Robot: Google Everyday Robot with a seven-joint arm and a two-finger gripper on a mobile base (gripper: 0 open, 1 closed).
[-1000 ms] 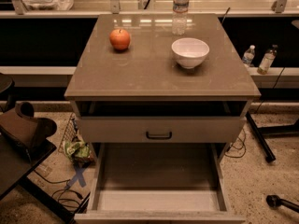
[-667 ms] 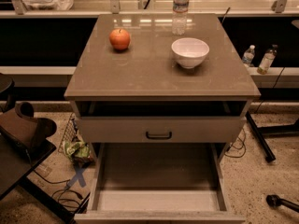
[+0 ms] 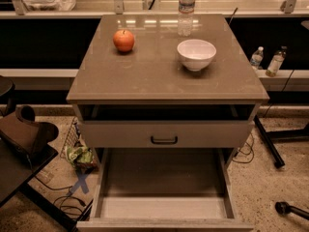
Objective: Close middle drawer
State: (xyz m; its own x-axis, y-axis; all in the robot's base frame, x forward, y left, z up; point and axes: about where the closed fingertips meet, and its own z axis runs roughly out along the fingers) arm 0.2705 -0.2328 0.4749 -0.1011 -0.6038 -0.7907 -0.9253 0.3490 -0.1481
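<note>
The middle drawer (image 3: 164,182) is pulled far out toward me. Its pale bare interior shows, and the top edge of its front panel (image 3: 164,223) lies at the bottom of the view. Its handle is hidden. Above it, the top drawer front (image 3: 125,135) with a small black bar handle (image 3: 164,139) stands slightly out from the cabinet. My gripper (image 3: 24,125) is out of view. It is below the bottom edge of the view, and apart from both drawers.
On the cabinet top (image 3: 159,76) are a red apple (image 3: 124,40), a white bowl (image 3: 196,53) and a water bottle (image 3: 186,9). A green bag (image 3: 79,156) and cables lie on the floor at the left. Stand legs (image 3: 268,141) and two small bottles (image 3: 267,59) are at the right.
</note>
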